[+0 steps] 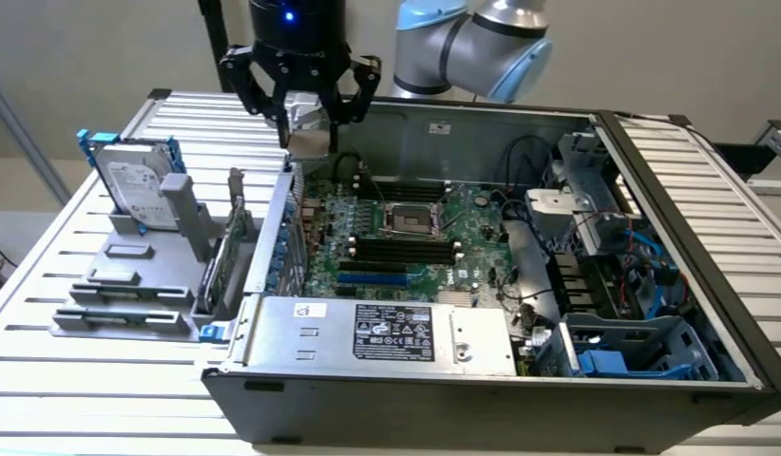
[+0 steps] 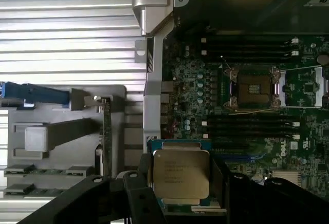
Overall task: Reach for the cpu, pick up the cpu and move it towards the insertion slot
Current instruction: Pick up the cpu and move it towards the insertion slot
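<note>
- Pinching the cpu point(image 2: 181, 176) between its black fingers point(image 1: 265, 93), the hand point(image 1: 304, 119) hangs above the rear edge of the open case point(image 1: 492, 399), at the corner nearest the hard drive point(image 1: 140, 185).
- In the wrist view the cpu lies flat, metal lid facing the camera, a green-blue rim showing round it, with dark finger parts on both sides of it.
- In the exterior view the cpu point(image 1: 310, 141) shows as a pale square just below the fingers, clear of the board point(image 1: 473, 214).
- Inside the case, the slot point(image 1: 412, 219) sits on the board with a shiny frame and dark centre, well apart from the cpu; the wrist view shows the slot point(image 2: 253, 87) between rows of black memory slots point(image 2: 252, 47).
- Outside the case, beside its wall, a grey holder point(image 1: 124, 285) stands on the ribbed worktop point(image 1: 61, 380) and carries the upright hard drive.
</note>
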Controlling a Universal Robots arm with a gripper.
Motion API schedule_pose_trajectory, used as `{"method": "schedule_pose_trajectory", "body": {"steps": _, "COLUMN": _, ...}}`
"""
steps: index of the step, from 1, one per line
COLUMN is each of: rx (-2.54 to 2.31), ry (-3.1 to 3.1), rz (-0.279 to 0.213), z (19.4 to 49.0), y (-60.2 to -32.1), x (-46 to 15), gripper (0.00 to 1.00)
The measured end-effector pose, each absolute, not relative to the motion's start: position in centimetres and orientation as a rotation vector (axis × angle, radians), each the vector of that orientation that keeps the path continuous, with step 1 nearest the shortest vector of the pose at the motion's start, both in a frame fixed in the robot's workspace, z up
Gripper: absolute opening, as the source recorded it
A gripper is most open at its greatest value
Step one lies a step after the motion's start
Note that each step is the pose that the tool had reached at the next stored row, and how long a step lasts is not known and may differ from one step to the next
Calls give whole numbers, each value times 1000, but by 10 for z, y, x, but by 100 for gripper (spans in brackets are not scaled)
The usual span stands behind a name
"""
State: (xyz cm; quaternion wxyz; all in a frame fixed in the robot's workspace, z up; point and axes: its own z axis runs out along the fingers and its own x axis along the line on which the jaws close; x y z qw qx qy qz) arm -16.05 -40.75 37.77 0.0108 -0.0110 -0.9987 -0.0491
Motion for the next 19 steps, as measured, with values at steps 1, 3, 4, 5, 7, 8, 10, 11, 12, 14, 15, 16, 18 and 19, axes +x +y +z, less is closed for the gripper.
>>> {"method": "schedule_pose_trajectory", "body": {"steps": 1, "rx": -34, "ry": -3116, "rz": -153, "z": 377, "y": -407, "x": -156, "gripper": 55}}
{"method": "schedule_pose_trajectory", "body": {"steps": 3, "rx": -34, "ry": -3116, "rz": -153, "z": 374, "y": -407, "x": -147, "gripper": 55}}
{"method": "schedule_pose_trajectory", "body": {"steps": 4, "rx": -34, "ry": -3116, "rz": -153, "z": 373, "y": -406, "x": -142, "gripper": 55}}
{"method": "schedule_pose_trajectory", "body": {"steps": 5, "rx": -34, "ry": -3116, "rz": -153, "z": 371, "y": -406, "x": -138, "gripper": 55}}
{"method": "schedule_pose_trajectory", "body": {"steps": 7, "rx": -34, "ry": -3116, "rz": -153, "z": 368, "y": -405, "x": -129, "gripper": 55}}
{"method": "schedule_pose_trajectory", "body": {"steps": 8, "rx": -34, "ry": -3116, "rz": -153, "z": 366, "y": -404, "x": -124, "gripper": 55}}
{"method": "schedule_pose_trajectory", "body": {"steps": 10, "rx": -34, "ry": -3115, "rz": -153, "z": 363, "y": -402, "x": -115, "gripper": 55}}
{"method": "schedule_pose_trajectory", "body": {"steps": 11, "rx": -34, "ry": -3116, "rz": -153, "z": 361, "y": -400, "x": -110, "gripper": 55}}
{"method": "schedule_pose_trajectory", "body": {"steps": 12, "rx": -34, "ry": -3116, "rz": -153, "z": 359, "y": -399, "x": -106, "gripper": 55}}
{"method": "schedule_pose_trajectory", "body": {"steps": 14, "rx": -34, "ry": -3116, "rz": -153, "z": 356, "y": -395, "x": -97, "gripper": 55}}
{"method": "schedule_pose_trajectory", "body": {"steps": 15, "rx": -34, "ry": -3116, "rz": -153, "z": 355, "y": -393, "x": -92, "gripper": 55}}
{"method": "schedule_pose_trajectory", "body": {"steps": 16, "rx": -34, "ry": -3116, "rz": -153, "z": 354, "y": -391, "x": -88, "gripper": 55}}
{"method": "schedule_pose_trajectory", "body": {"steps": 18, "rx": -34, "ry": -3116, "rz": -153, "z": 353, "y": -387, "x": -80, "gripper": 55}}
{"method": "schedule_pose_trajectory", "body": {"steps": 19, "rx": -34, "ry": -3116, "rz": -153, "z": 353, "y": -384, "x": -77, "gripper": 55}}
